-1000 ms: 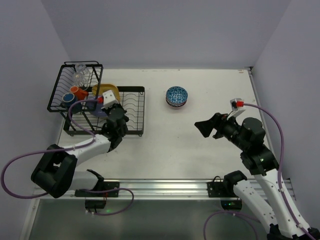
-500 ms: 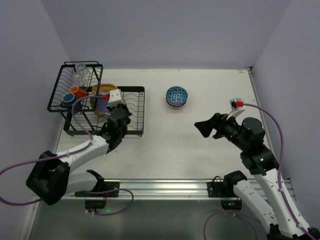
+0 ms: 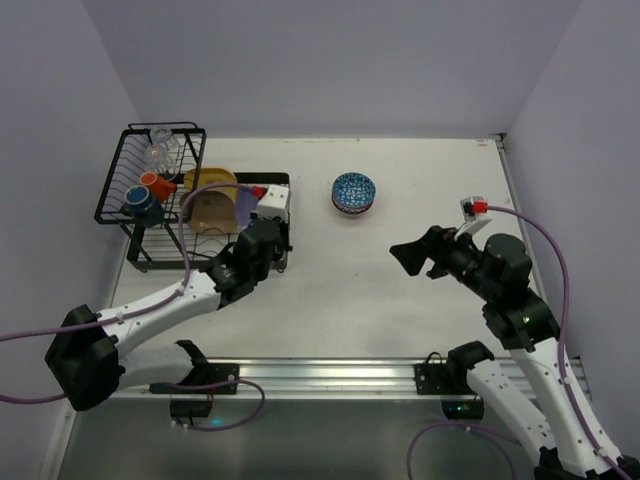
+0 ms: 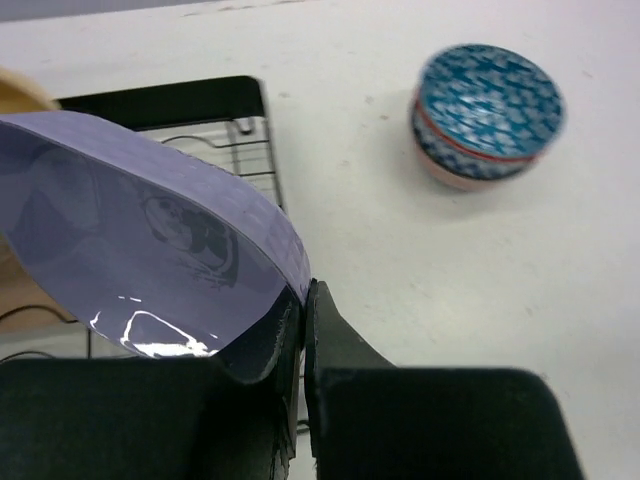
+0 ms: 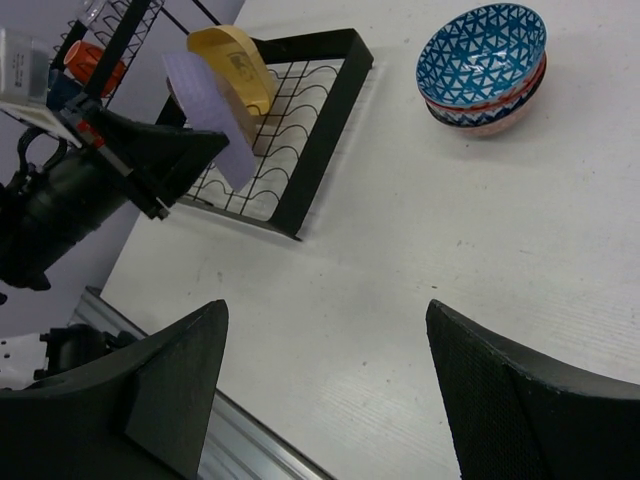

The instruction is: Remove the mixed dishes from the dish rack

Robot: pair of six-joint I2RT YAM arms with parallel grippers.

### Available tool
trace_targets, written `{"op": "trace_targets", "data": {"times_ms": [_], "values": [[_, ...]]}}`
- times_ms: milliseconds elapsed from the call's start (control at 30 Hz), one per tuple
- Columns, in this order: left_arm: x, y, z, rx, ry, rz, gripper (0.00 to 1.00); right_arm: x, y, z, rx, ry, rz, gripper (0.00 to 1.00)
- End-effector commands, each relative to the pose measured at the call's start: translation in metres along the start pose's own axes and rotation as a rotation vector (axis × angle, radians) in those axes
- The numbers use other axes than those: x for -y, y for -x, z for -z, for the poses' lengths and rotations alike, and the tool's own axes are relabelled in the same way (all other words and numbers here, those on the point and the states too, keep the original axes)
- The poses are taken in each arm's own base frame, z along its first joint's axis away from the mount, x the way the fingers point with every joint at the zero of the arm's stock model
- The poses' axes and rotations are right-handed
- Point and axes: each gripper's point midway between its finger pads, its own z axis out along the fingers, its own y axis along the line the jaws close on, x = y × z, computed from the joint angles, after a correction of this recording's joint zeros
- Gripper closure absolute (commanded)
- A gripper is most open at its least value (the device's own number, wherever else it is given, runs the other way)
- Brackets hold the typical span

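Observation:
My left gripper (image 4: 305, 292) is shut on the rim of a lavender plate (image 4: 150, 250), holding it tilted above the flat tray of the black dish rack (image 3: 283, 182). In the right wrist view the lavender plate (image 5: 212, 105) hangs just in front of a yellow plate (image 5: 235, 60) that stands in the tray's dividers. The raised basket (image 3: 120, 175) holds an orange mug (image 3: 152, 182), a dark mug (image 3: 138, 203) and a clear glass (image 3: 160, 152). My right gripper (image 5: 327, 310) is open and empty over bare table, far right of the rack.
Two stacked patterned bowls (image 3: 353, 192), a blue-white one on top of a reddish one, sit on the table right of the rack. The walls close in at the back and on both sides. A metal rail (image 3: 320, 375) runs along the near edge.
My left arm has carried the lavender plate to the right, away from the yellow plate and over the rack's right part. The right arm has not moved.

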Motion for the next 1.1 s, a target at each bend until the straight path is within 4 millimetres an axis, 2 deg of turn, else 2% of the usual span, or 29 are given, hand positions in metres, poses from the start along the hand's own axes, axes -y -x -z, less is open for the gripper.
{"op": "trace_targets", "data": {"times_ms": [0, 33, 67, 100, 133, 200, 233, 333, 400, 433, 467, 500, 633, 667, 700, 733, 767, 800, 933, 1067], "values": [[0.052, 0.026, 0.024, 0.011, -0.177, -0.133, 1.0, -0.009, 0.019, 0.007, 0.02, -0.009, 0.013, 0.18], [0.074, 0.027, 0.037, 0.007, -0.242, -0.198, 1.0, -0.004, 0.033, 0.011, 0.067, -0.066, 0.018, 0.18], [0.083, 0.018, 0.044, -0.021, -0.268, -0.256, 1.0, 0.001, 0.04, 0.013, 0.087, -0.105, 0.015, 0.18], [0.102, 0.014, 0.061, -0.012, -0.322, -0.323, 1.0, 0.008, 0.043, 0.016, 0.095, -0.155, 0.009, 0.17], [0.111, 0.011, 0.07, -0.01, -0.356, -0.369, 1.0, 0.01, 0.059, 0.022, 0.146, -0.202, 0.012, 0.17], [0.13, 0.001, 0.089, 0.005, -0.429, -0.465, 1.0, 0.012, 0.067, 0.025, 0.15, -0.235, 0.012, 0.17], [0.147, -0.014, 0.107, 0.011, -0.515, -0.563, 1.0, 0.008, 0.075, 0.024, 0.151, -0.237, 0.014, 0.17], [0.172, -0.045, 0.14, 0.002, -0.705, -0.704, 1.0, 0.002, 0.079, 0.021, 0.109, -0.225, 0.039, 0.16], [0.185, -0.061, 0.159, -0.018, -0.854, -0.762, 1.0, 0.002, 0.063, 0.01, -0.017, -0.202, 0.085, 0.16], [0.183, -0.07, 0.163, -0.042, -0.878, -0.792, 1.0, 0.0, 0.061, 0.008, -0.046, -0.187, 0.102, 0.16], [0.183, -0.077, 0.169, -0.054, -0.921, -0.834, 1.0, 0.002, 0.053, 0.0, -0.096, -0.178, 0.109, 0.16], [0.186, -0.086, 0.181, -0.05, -0.984, -0.902, 1.0, -0.005, 0.042, -0.003, -0.151, -0.117, 0.127, 0.17], [0.165, -0.113, 0.196, -0.147, -0.995, -1.114, 1.0, -0.023, -0.009, -0.023, -0.393, 0.026, 0.162, 0.19], [0.16, -0.117, 0.196, -0.179, -0.986, -1.149, 1.0, -0.029, -0.034, -0.03, -0.496, 0.055, 0.213, 0.2], [0.16, -0.115, 0.2, -0.199, -0.984, -1.162, 1.0, -0.029, -0.048, -0.028, -0.567, 0.041, 0.234, 0.2], [0.145, -0.125, 0.2, -0.277, -0.966, -1.223, 1.0, -0.025, -0.057, -0.031, -0.6, 0.013, 0.259, 0.2], [0.14, -0.132, 0.2, -0.324, -0.954, -1.26, 1.0, -0.03, -0.069, -0.031, -0.639, 0.026, 0.286, 0.21], [0.133, -0.135, 0.207, -0.368, -0.96, -1.301, 1.0, -0.027, -0.079, -0.034, -0.673, 0.016, 0.292, 0.21], [0.127, -0.139, 0.216, -0.422, -0.988, -1.355, 1.0, -0.016, -0.101, -0.039, -0.749, -0.036, 0.325, 0.26], [0.129, -0.14, 0.223, -0.423, -1.025, -1.372, 1.0, -0.021, -0.127, -0.039, -0.833, -0.016, 0.371, 0.31]]}}
